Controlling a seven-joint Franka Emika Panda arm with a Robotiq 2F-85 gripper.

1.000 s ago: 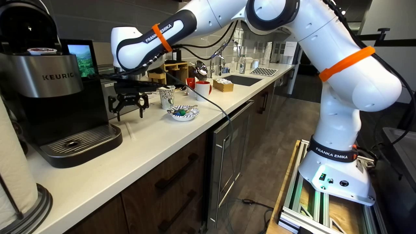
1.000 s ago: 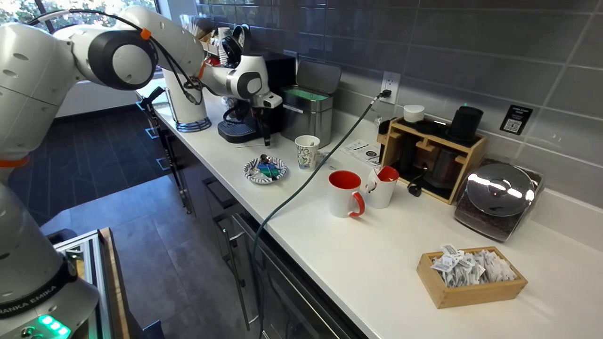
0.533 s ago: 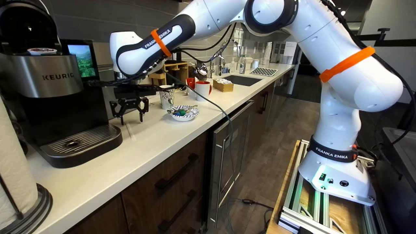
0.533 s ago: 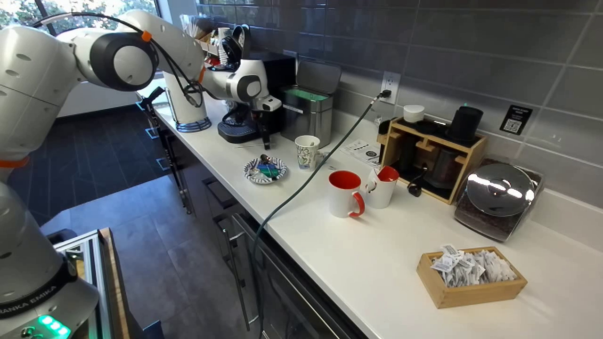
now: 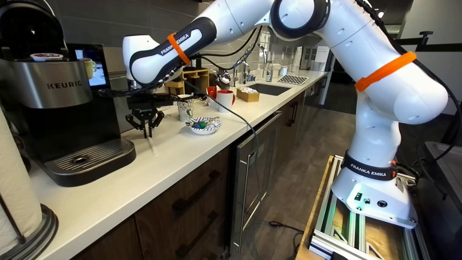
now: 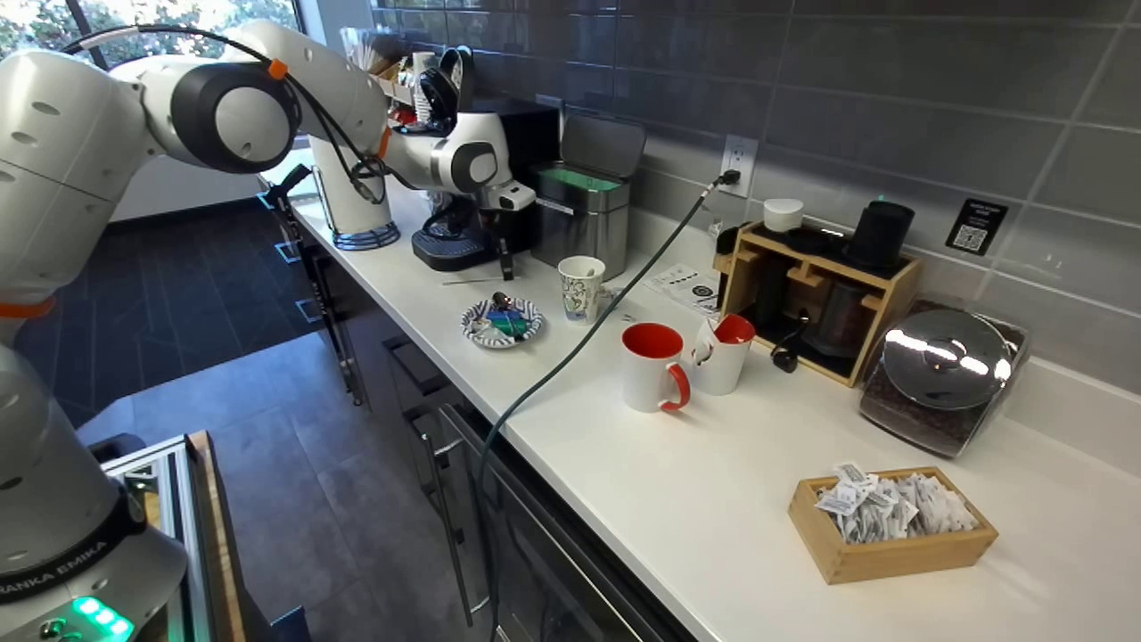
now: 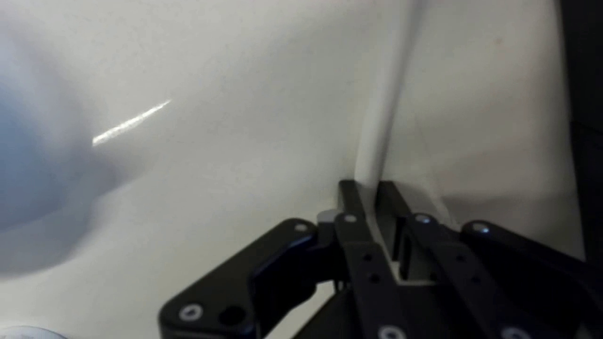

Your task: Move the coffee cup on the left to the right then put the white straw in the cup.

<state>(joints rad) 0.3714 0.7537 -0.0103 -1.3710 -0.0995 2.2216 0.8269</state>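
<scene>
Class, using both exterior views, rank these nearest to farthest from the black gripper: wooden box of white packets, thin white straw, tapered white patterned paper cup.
1. Straw: held in the gripper.
2. Paper cup: upright, picture-right of the gripper.
3. Wooden box: farther picture-right, past the red-handled white mug.

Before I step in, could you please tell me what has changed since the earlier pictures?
The end effector came down slightly and closed on the white straw, which shifted a little away from the coffee maker. The screen near it now shows a different picture. The coffee cup, patterned dish and red-handled mug stayed put.
</scene>
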